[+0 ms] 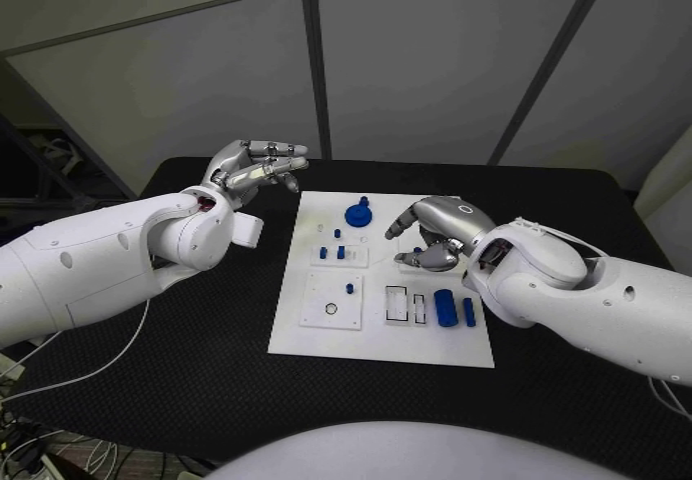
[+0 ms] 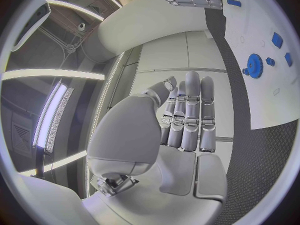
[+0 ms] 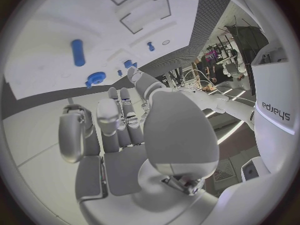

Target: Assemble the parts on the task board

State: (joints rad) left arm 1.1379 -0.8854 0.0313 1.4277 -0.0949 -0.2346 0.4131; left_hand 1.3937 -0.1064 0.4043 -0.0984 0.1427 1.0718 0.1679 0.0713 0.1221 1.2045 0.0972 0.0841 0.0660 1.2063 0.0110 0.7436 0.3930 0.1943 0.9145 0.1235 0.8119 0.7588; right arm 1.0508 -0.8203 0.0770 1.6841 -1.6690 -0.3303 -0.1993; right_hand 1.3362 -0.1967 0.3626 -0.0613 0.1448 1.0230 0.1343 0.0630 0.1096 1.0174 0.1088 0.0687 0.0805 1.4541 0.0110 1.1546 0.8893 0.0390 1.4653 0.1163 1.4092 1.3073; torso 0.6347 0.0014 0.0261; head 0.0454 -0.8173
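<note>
The left robot hand [image 1: 257, 165] is lifted off the desk [image 1: 202, 350] just beside the far left corner of the task board [image 1: 378, 345]. Its fingers [image 2: 190, 116] lie straight and close together, and nothing is in them. From the left wrist view the palm is bare as well.

The right robot hand [image 1: 437, 232] hangs over the right half of the board, near its middle, with the fingers [image 3: 119, 122] curled down toward the plate. In the right wrist view they are bent in but I can see no part between them; the tips do not touch the board.

The white task board lies flat in the middle of the black desk. A round blue gear-like part [image 1: 359, 213] sits near its far edge, just left of the right robot hand. A few small blue pegs [image 1: 333, 251] stand in a raised block on the left half. Nearer the robot, a square white block [image 1: 330, 301] with a round hole lies on the left, rectangular slots [image 1: 405, 306] sit beside it, and two blue cylinders [image 1: 446, 308] lie side by side to the right, close to the right wrist.
</note>
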